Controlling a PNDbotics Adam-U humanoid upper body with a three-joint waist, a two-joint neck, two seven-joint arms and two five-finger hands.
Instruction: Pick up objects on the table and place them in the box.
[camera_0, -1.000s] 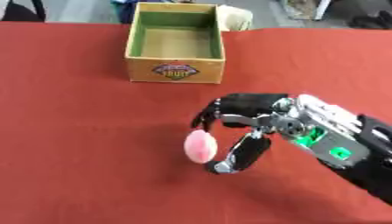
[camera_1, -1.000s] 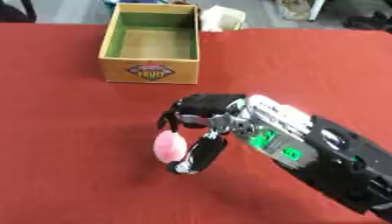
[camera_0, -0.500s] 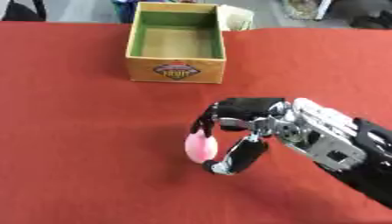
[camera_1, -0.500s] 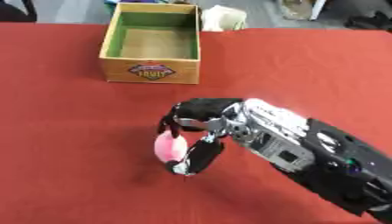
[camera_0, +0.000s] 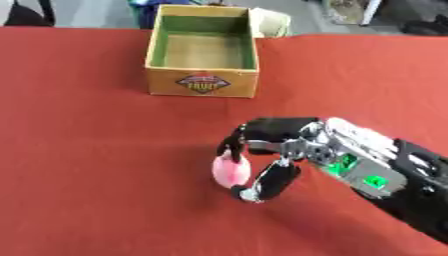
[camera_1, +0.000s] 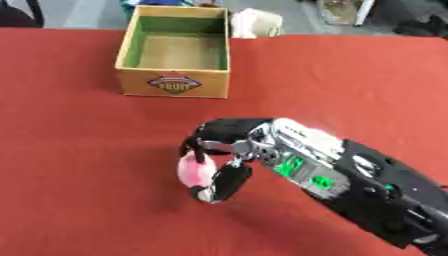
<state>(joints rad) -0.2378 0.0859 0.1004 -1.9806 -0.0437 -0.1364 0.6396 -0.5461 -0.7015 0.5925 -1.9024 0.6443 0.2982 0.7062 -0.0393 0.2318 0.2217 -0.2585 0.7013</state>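
Grasping comes first here: the right hand (camera_0: 278, 150) reaches in from the lower right, low over the red bench (camera_0: 96, 175), with its fingers curled over the top of a small pink object (camera_0: 230, 171) and its thumb coming up from below, so the object is between them, not yet pinched. The pink thing is still resting on the cloth. To do this step well, I judge the pinch should be settled around the middle of the rounded body before any lift, since a smooth, egg-like shape could squirt out sideways if caught only at its edge. A straight rise should follow, then a carry away from the robot and slightly to its left. Farther off, well apart from the hand, the yellow cardboard box (camera_0: 203, 50) stands open with a green lining and appears empty, so there is room to lower the object inside before letting go rather than dropping it from above the rim. The left hand shows in neither view.
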